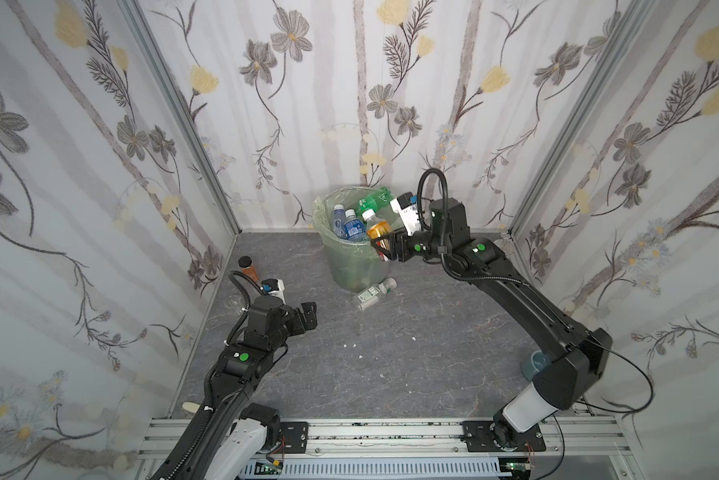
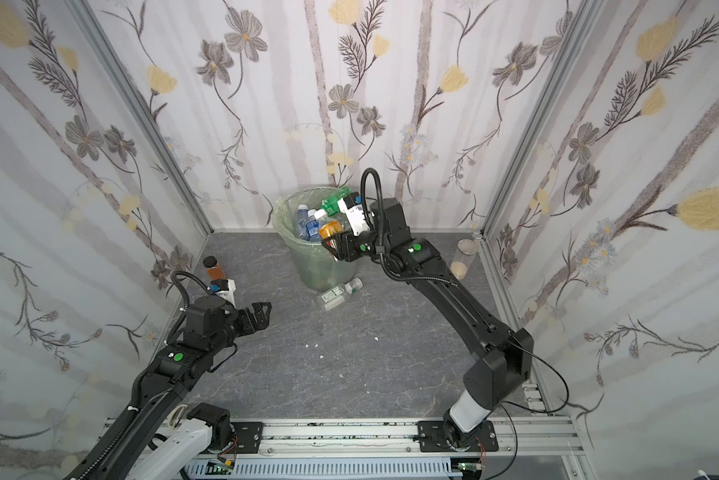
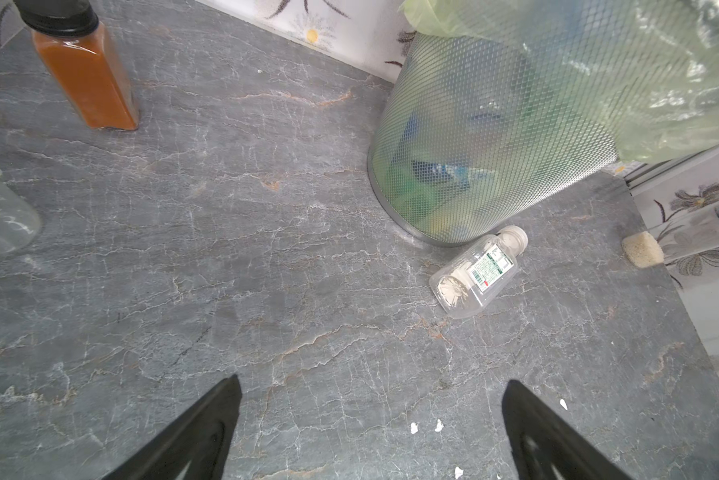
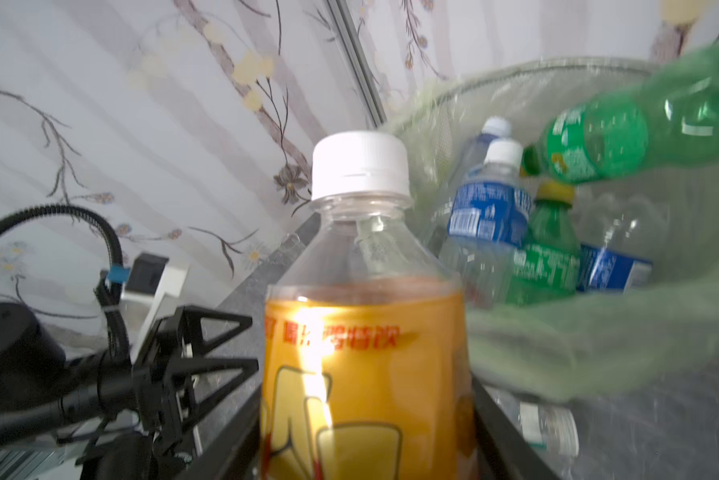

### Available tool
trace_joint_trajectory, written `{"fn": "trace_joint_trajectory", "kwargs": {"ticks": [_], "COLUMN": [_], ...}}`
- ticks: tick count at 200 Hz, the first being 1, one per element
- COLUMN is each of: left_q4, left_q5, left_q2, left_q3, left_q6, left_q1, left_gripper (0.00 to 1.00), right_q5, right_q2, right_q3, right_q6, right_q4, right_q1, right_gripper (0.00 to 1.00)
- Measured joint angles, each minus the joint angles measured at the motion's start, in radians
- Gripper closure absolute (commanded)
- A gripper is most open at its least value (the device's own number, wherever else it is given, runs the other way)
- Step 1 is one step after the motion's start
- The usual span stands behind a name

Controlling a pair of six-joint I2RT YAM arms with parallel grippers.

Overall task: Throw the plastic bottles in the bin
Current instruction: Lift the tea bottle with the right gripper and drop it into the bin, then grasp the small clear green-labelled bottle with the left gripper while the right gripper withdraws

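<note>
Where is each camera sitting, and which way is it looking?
Both top views: high behind the arms, looking down on bin, left pincer and right pincer.
Left wrist: over the open left pincer, facing the tabletop, white-label bottle and bin.
Right wrist: behind the right pincer, facing the orange bottle it grips.
Shared: every view shows the bin.

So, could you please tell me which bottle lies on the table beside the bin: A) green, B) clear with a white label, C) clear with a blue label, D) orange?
B: the white-labelled clear bottle lies on its side on the table by the bin; the orange bottle is in the right gripper at the bin's rim.
</note>
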Motion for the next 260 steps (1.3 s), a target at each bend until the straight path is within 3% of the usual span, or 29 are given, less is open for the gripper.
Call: {"fn": "trace_joint_trajectory", "kwargs": {"ticks": [24, 49, 116, 169, 223, 260], "left_q4": [0.0, 0.002, 0.023, 0.141, 0.319, 0.404], "left_q5": [0.027, 0.063, 0.111, 0.099, 0.059, 0.084], "left_q2": [0.009, 0.02, 0.127, 0.293, 0.536, 0.697], "left_q3": [0.011, 0.024, 0.054, 0.077, 0.154, 0.226], "left_q6": [-0.004, -0.01, 0.061, 0.142, 0.199, 0.23], "left_q1": [0.0, -0.002, -0.06, -0.201, -0.284, -0.291], "left_gripper": [0.0, 0.0, 0.0, 0.03, 0.03, 0.04], "right_q5": [0.082, 0.123, 0.169, 0.187, 0.201, 0.201], "right_q2": [0.23, 0.225, -0.137, -0.377, -0.531, -0.612], "right_q3": [0.402, 0.446, -0.09, -0.452, -0.774, -0.902], "right_q6": [0.043, 0.065, 0.031, 0.042, 0.089, 0.099], "right_q4": [-0.009, -0.032, 0.009, 0.105, 0.166, 0.173], "right_q1": [-0.019, -0.029, -0.056, -0.122, -0.198, -0.232], "right_gripper": [0.03, 0.0, 0.0, 0.0, 0.0, 0.0]}}
